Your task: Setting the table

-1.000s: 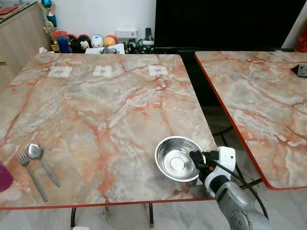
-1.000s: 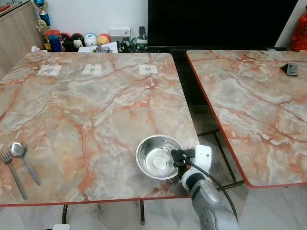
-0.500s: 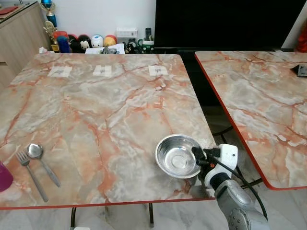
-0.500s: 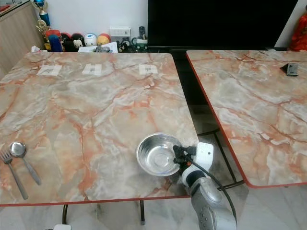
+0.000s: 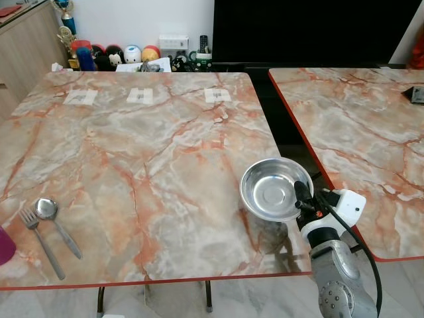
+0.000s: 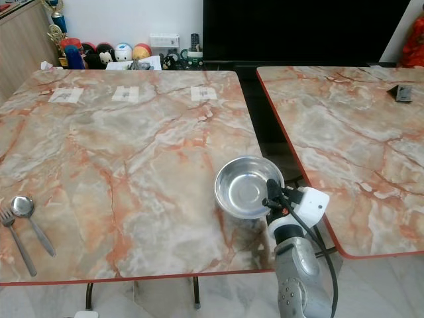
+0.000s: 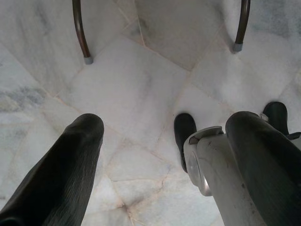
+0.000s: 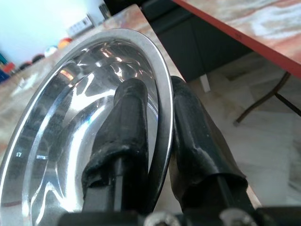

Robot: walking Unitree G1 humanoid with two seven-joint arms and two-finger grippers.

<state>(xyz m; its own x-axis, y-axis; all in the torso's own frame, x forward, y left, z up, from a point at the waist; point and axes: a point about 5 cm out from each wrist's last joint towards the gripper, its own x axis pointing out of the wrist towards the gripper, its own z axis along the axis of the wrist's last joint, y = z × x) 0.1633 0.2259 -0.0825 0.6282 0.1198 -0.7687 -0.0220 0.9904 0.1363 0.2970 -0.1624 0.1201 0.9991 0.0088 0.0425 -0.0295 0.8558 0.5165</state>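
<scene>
A shiny steel bowl (image 5: 275, 189) hangs tilted just above the near right corner of the marble table (image 5: 132, 152), casting a shadow on the top. My right gripper (image 5: 303, 199) is shut on the bowl's right rim. In the right wrist view one finger (image 8: 127, 127) lies inside the bowl (image 8: 61, 127) and the other outside the rim. A spoon (image 5: 48, 209) and a fork (image 5: 31, 220) lie side by side at the near left. My left gripper (image 7: 160, 155) hangs open above the floor.
A second marble table (image 5: 358, 126) stands to the right across a narrow gap. Three paper labels (image 5: 140, 96) lie along the far side of the near table. A pink cup (image 5: 4, 242) sits at the left edge. Toys (image 5: 132, 54) and a black screen (image 5: 311, 30) stand behind.
The right gripper has lifted the bowl off the table and carried it right and farther away, to the table's right edge. The cutlery has not moved.
</scene>
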